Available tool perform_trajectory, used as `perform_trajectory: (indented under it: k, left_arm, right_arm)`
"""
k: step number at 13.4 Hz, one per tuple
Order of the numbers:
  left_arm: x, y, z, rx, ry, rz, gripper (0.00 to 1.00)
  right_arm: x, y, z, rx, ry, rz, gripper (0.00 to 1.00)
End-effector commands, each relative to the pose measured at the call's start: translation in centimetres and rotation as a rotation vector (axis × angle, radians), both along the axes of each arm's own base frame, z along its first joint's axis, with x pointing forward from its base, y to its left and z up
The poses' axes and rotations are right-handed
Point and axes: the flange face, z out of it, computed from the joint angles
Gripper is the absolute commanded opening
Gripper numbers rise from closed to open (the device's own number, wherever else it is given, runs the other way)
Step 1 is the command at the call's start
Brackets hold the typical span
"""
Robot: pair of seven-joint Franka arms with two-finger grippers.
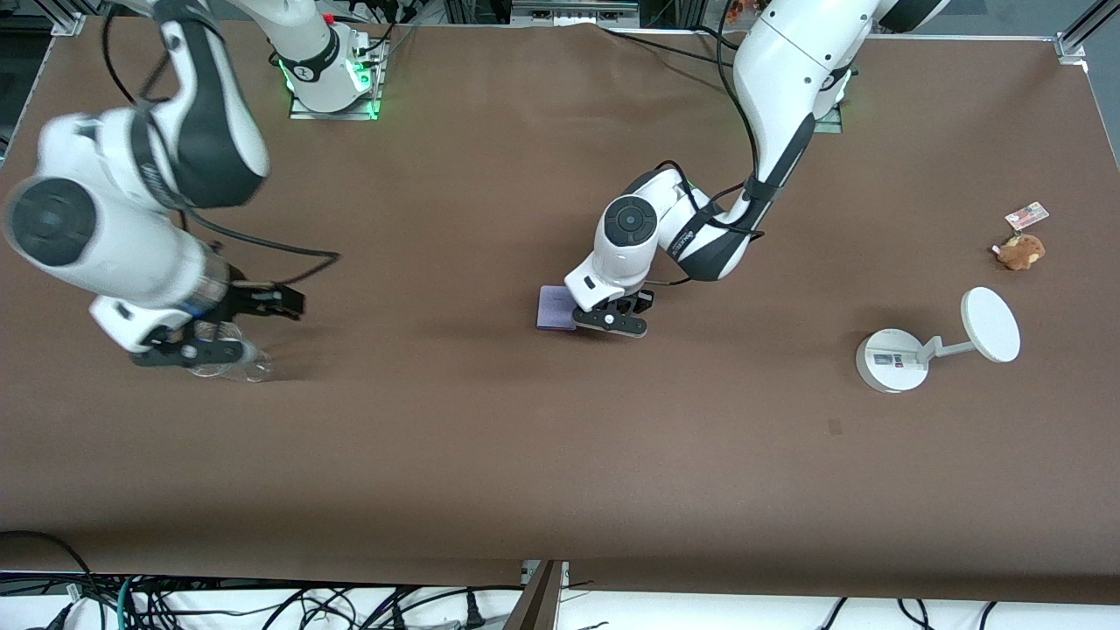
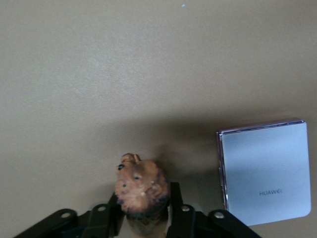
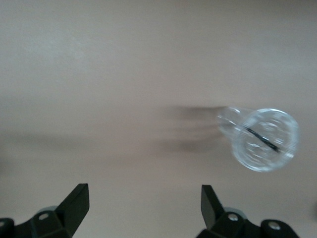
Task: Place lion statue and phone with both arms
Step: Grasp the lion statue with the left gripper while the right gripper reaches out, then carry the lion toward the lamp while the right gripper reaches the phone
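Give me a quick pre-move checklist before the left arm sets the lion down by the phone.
1. Left gripper shut on the lion statue: ok.
2. Phone lies flat on the table, beside the left gripper: ok.
3. Gap between lion statue and phone: ok in the left wrist view, they are apart.
4. Lion statue's base touching the table: cannot tell.
5. Right gripper open, holding nothing: ok.
6. Right gripper over the clear glass item at the right arm's end of the table, well away from the phone: ok.
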Motion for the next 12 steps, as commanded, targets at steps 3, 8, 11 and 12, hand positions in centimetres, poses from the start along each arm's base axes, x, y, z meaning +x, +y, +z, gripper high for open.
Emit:
perform_trajectory:
  k: [3,8,11,12]
  left_arm:
    - [2.3,3.4,4.9,0.085,0.012,0.020,0.10]
    - [7.8,17.3,9.1,0.159,0.129,-0.021,0.10]
    - [10.2,24.8,9.2,0.150,0.153,-0.027,0.10]
    - [10.9,27.2,8.9,0.141,0.158,-0.031,0.12]
  right_arm:
    - [0.1,8.2,-6.2,-0.001,-0.014,-0.060,1.00]
    - [-2.0,16.8,-12.1,0.095,0.015,-0.133,1.00]
    - [-4.1,22.0,-14.4,0.096,-0.010,-0.192,1.00]
    - [-4.9,23.8,-15.1,0.100,-0.023,-0.215,1.00]
